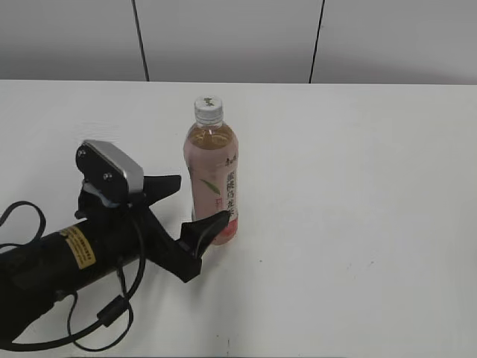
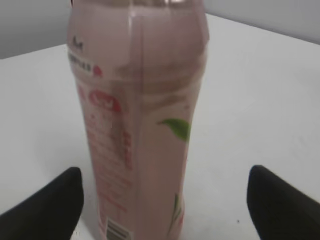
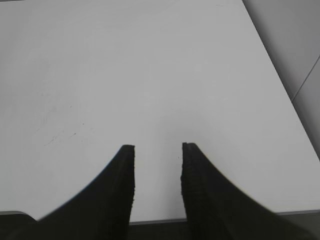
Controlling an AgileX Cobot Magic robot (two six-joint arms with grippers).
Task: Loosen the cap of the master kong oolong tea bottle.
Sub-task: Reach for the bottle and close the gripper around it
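Note:
The master kong oolong tea bottle (image 1: 212,179) stands upright on the white table, amber tea above a pale pink label with green leaves. Its white cap (image 1: 209,109) is on the neck. My left gripper (image 1: 203,198) is open, low at the bottle's left side, one fingertip left of it and one in front of its lower part. In the left wrist view the bottle (image 2: 137,125) fills the space between the two fingertips (image 2: 165,195), with gaps on both sides; the cap is out of that view. My right gripper (image 3: 157,150) is open and empty over bare table; it is outside the exterior view.
The white table (image 1: 358,186) stretches right of the bottle. A grey wall with dark seams (image 1: 317,41) runs behind its far edge. The left arm's black cables (image 1: 104,317) lie at the front left. The table's right edge (image 3: 280,75) shows in the right wrist view.

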